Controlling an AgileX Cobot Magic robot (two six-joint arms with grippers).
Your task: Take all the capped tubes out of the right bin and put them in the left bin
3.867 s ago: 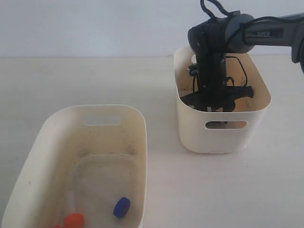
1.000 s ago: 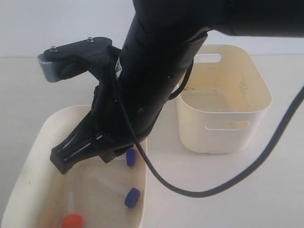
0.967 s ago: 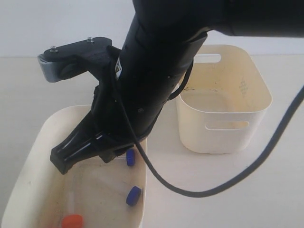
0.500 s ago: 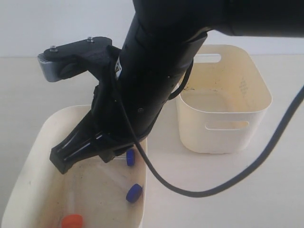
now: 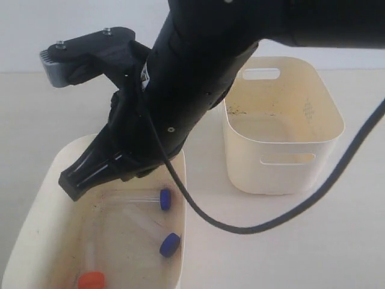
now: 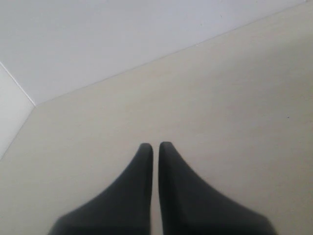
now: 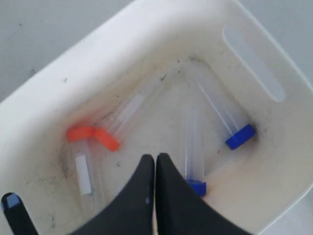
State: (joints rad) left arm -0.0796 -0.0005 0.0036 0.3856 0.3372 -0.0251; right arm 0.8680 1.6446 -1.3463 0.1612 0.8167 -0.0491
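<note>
Lying inside the left bin (image 5: pixel 42 211), nearest, the capped tubes (image 5: pixel 164 198) sat where the task wanted them. Above, the right end effector (image 7: pixel 155 157) hung pressed together on nothing, its delivery apparently done. Farther off, the right bin (image 5: pixel 240 168) looked empty. The left end effector (image 6: pixel 155 145), likewise together, idled over the table (image 6: pixel 220 98).

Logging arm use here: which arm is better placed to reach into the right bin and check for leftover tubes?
Right, probably. The right end effector, shut, hangs over the left bin, beside the right bin. The left end effector, also shut, views only bare table, neither bin.
</note>
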